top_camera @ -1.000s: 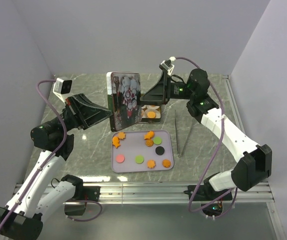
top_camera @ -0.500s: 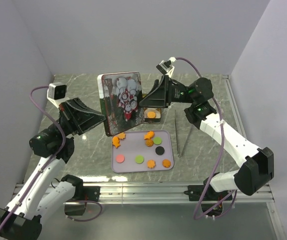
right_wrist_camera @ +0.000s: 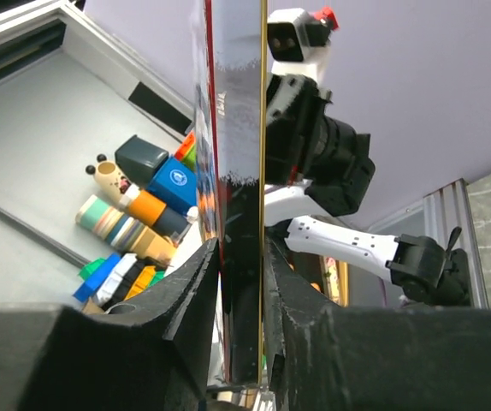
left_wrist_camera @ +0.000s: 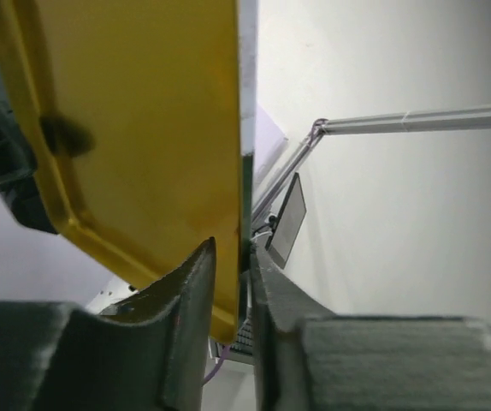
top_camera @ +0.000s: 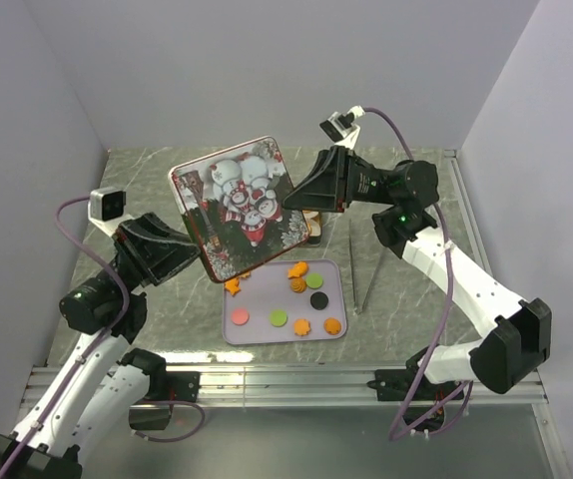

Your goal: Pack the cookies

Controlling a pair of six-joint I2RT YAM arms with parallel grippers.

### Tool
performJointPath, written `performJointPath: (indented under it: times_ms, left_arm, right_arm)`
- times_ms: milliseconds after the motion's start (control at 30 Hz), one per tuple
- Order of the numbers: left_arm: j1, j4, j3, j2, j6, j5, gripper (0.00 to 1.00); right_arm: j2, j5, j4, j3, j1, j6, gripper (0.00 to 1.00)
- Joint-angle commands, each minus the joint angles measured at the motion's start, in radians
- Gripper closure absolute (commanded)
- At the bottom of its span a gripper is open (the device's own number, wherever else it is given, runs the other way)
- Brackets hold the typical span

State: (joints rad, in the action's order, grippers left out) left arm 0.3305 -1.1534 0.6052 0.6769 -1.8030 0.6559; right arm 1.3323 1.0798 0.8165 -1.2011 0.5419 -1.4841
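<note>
Cookies lie on a pale tray (top_camera: 267, 294): orange ones (top_camera: 296, 269), two green ones (top_camera: 279, 317), a black one (top_camera: 318, 298) and a pink one (top_camera: 240, 316). Above the tray's far end hangs a tin lid (top_camera: 239, 205) printed with snowmen, tilted so that its picture faces up. My left gripper (top_camera: 199, 251) is opening at its lower left edge and my right gripper (top_camera: 292, 205) is shut on its right edge. The left wrist view shows the lid's yellow underside (left_wrist_camera: 143, 128) running down into the left gripper (left_wrist_camera: 233, 257). In the right wrist view the lid (right_wrist_camera: 239, 171) stands edge-on in the right gripper (right_wrist_camera: 241, 257).
A sliver of the tin box (top_camera: 313, 218) shows behind the lid's right corner; the rest is hidden. Thin metal tongs (top_camera: 366, 269) lie on the marble table to the right of the tray. Grey walls close in the back and both sides.
The lid has swung from standing nearly upright to tilted with its picture upward, and now covers the tin box. My right gripper has closed onto its right edge. The left arm has drawn back and lower.
</note>
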Motion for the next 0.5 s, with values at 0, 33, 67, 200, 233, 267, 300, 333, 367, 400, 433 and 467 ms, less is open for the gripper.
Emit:
performJointPath:
  times_ms: [0,33,67,200,233,267,300,333,367,400,433,467]
  left_arm:
    - [-0.002,0.213,-0.048,0.029,0.088,0.045,0.71]
    - [-0.004,0.254,-0.051,0.033,0.1,0.048,0.6]
    - [-0.005,0.292,-0.048,0.033,0.116,0.05,0.54]
    - [-0.018,0.539,-0.007,0.026,0.272,0.041,0.37]
    - [-0.022,0.59,0.005,0.027,0.296,0.037,0.31]
    - [-0.03,0.634,0.019,0.03,0.313,0.037,0.29]
    - [-0.031,0.647,0.022,0.035,0.333,0.04,0.27]
    - [-0.036,0.658,0.027,0.047,0.343,0.048,0.26]
    - [-0.042,0.681,0.036,0.053,0.35,0.048,0.26]
    - [-0.044,0.695,0.042,0.062,0.369,0.048,0.26]
    - [-0.045,0.702,0.048,0.079,0.378,0.048,0.25]
    - [-0.047,0.708,0.06,0.087,0.387,0.048,0.24]
  right_arm:
    - [-0.064,-0.011,-0.092,-0.066,0.023,0.089,1.0]
    - [-0.07,-0.023,-0.138,-0.069,0.023,0.125,1.0]
    - [-0.076,-0.032,-0.192,-0.077,0.023,0.199,1.0]
    - [-0.087,-0.075,-0.46,-0.104,0.017,0.344,1.0]
    - [-0.082,-0.089,-0.496,-0.113,0.013,0.364,1.0]
    - [-0.078,-0.09,-0.511,-0.111,0.007,0.376,1.0]
    - [-0.071,-0.09,-0.525,-0.109,0.0,0.378,1.0]
    - [-0.07,-0.093,-0.53,-0.106,-0.017,0.377,1.0]
    - [-0.065,-0.098,-0.531,-0.094,-0.026,0.372,1.0]
    - [-0.059,-0.1,-0.537,-0.091,-0.034,0.372,1.0]
    - [-0.058,-0.103,-0.551,-0.089,-0.054,0.377,1.0]
    - [-0.053,-0.112,-0.566,-0.087,-0.062,0.393,1.0]
